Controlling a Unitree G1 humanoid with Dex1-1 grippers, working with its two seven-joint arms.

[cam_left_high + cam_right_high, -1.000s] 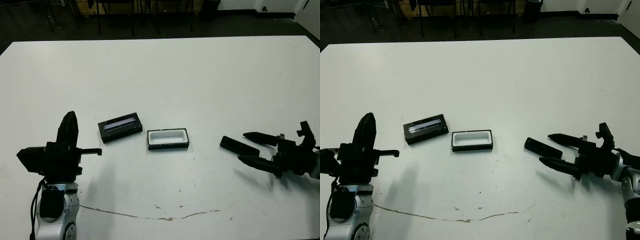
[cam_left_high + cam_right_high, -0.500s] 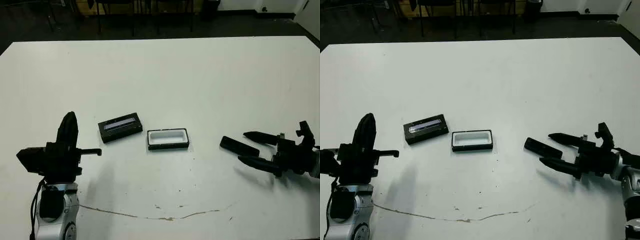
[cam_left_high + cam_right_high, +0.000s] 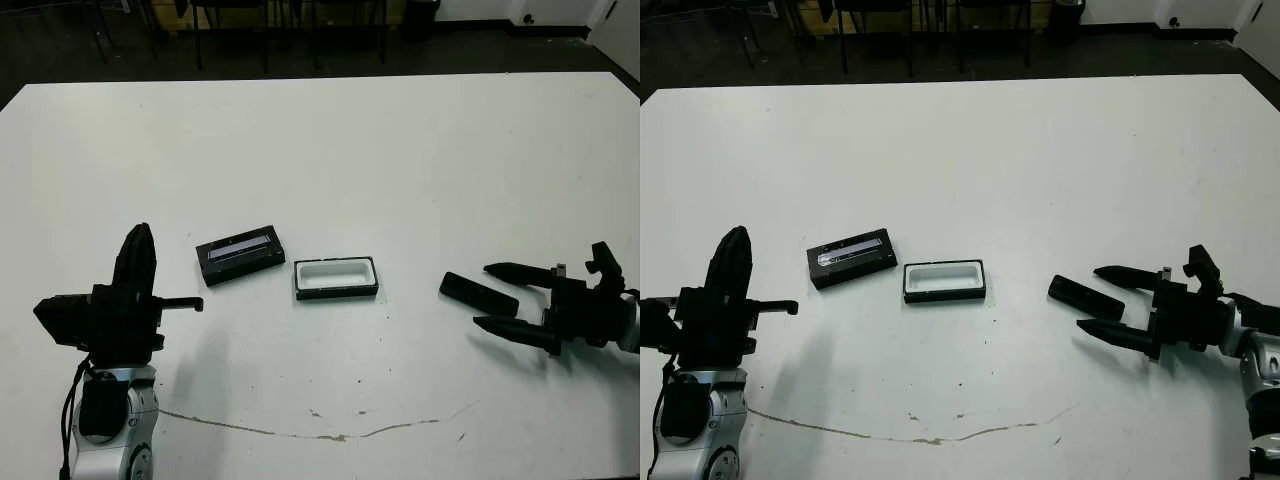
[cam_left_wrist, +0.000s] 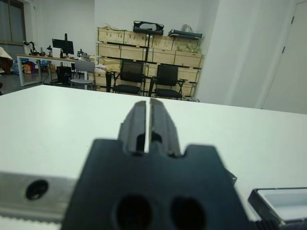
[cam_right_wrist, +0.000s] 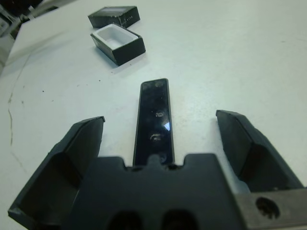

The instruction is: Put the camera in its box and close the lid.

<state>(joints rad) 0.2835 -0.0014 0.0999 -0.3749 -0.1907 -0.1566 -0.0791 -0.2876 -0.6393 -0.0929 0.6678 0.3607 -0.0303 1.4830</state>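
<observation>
The white tabletop fills most of both head views. Near its front edge a thin, wavy brownish crack or stain line runs across the surface, with a few small dark specks scattered close to it. Beyond the far edge lies a dark floor, where the legs of chairs show. The left wrist view looks across the tabletop into a room with white walls: two black office chairs stand before shelving stacked with pale wooden crates, and a desk carrying a monitor stands off to one side.
</observation>
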